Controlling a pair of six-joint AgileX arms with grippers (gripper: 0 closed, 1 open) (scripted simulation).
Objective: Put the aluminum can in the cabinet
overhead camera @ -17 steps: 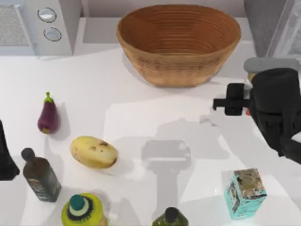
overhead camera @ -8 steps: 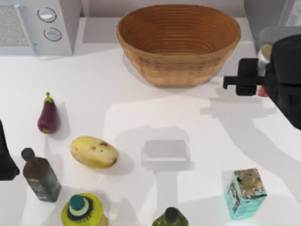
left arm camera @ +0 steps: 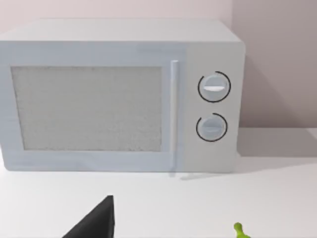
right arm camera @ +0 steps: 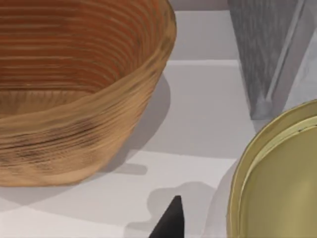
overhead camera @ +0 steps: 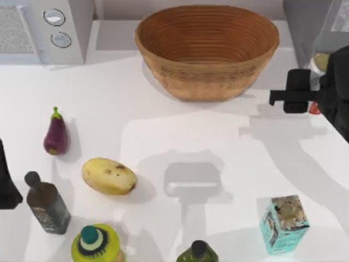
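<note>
Close under my right end effector (overhead camera: 316,87), the aluminum can (overhead camera: 322,61) rides clamped, gold top up, so I can carry it level to the cabinet (overhead camera: 305,24) just beyond. Left end effector (overhead camera: 6,180) sits parked; I cannot tell its opening.

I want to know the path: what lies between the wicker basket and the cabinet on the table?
In the right wrist view, only bare white table separates the wicker basket from the cabinet. The aluminum can sits nearer the camera, not between them.
</note>
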